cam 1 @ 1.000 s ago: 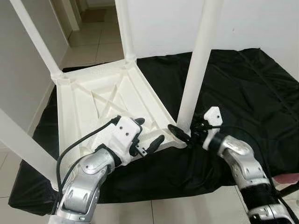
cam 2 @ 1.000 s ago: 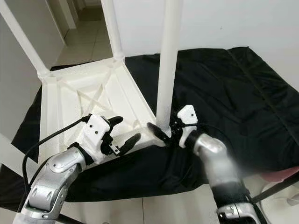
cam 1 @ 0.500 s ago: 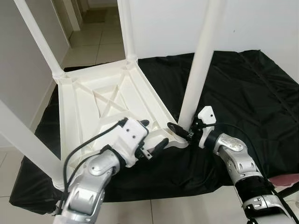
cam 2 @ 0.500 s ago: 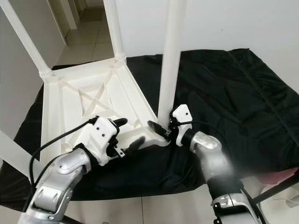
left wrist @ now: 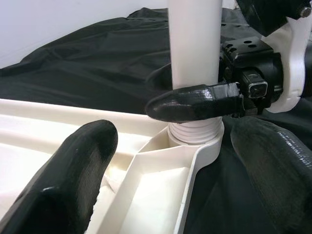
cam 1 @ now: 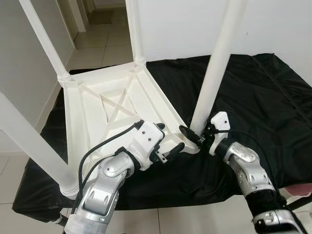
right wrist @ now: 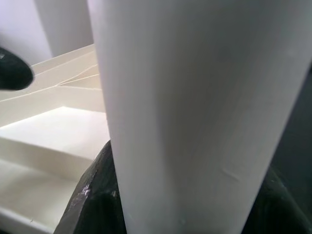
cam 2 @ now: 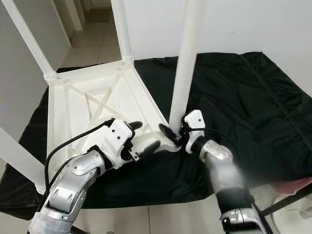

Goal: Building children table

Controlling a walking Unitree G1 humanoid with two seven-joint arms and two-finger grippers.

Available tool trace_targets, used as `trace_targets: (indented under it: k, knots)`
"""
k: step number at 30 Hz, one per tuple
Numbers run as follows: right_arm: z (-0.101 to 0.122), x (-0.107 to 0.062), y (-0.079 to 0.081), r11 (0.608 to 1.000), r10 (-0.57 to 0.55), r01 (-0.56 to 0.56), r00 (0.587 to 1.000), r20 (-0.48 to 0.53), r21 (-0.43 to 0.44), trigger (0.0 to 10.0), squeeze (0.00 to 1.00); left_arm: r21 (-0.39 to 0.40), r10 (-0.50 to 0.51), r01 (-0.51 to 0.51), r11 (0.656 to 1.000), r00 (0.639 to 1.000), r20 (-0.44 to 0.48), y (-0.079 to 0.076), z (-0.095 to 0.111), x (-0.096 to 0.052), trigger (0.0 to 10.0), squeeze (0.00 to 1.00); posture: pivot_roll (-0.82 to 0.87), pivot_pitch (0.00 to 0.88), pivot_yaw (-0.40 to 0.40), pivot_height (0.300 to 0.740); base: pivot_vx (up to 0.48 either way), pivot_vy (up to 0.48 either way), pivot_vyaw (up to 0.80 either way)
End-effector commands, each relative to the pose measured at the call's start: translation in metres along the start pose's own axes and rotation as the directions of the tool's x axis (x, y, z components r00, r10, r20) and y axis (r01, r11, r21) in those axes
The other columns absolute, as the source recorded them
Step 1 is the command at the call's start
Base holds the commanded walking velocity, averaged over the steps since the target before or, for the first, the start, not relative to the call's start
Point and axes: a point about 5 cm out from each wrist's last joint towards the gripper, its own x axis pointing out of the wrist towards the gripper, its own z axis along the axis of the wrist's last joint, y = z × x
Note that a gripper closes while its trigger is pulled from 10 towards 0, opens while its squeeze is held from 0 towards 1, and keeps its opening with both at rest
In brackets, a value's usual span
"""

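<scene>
Overhead, the leg (cam 1: pixel 214 78) runs out of frame, its foot seated in the upturned table's (cam 1: pixel 102 109) corner socket, gripped there by the right pincer (cam 1: pixel 195 137), while the left pincer (cam 1: pixel 165 146) gapes wide beside it.

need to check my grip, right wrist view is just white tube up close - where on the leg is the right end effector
observer: Low down. The right end effector clasps the round white plastic table leg just above its corner socket in the upturned white plastic tabletop.
operator: is the leg seated all the way
observer: Probably not. A ridged thread shows between the leg and the socket.
operator: and the left one
observer: The left end effector is open and straddles the tabletop's rim near that corner, with one finger over the inside and one over the black cloth.
</scene>
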Motion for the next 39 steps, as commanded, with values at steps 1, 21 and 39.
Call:
trace_targets:
  k: [1, 21, 39]
  knots:
    - [0.003, -0.007, -0.004, 0.993, -0.116, 0.115, 0.993, 0.030, 0.024, 10.0, 0.00, 0.007, 0.114, -0.114, 0.993, 0.993, -0.021, 0.007, -0.005, 0.002, 10.0, 0.00, -0.09, 0.058, 0.097, 0.740, 0.000, 0.000, 0.00]
    - [-0.007, -0.017, 0.033, 0.677, -0.724, 0.731, 0.682, -0.098, 0.088, 10.0, 0.00, -0.029, 0.136, -0.137, 0.990, 0.990, -0.023, 0.016, -0.014, 0.002, 10.0, 0.00, -0.13, 0.080, 0.102, 0.740, 0.000, 0.000, 0.00]
    - [0.012, -0.022, 0.028, 0.798, -0.599, 0.595, 0.801, 0.013, 0.100, 10.0, 1.00, -0.051, 0.082, -0.083, 0.995, 0.996, -0.028, 0.012, -0.017, -0.009, 10.0, 0.00, -0.12, 0.078, 0.096, 0.740, 0.000, 0.000, 0.00]
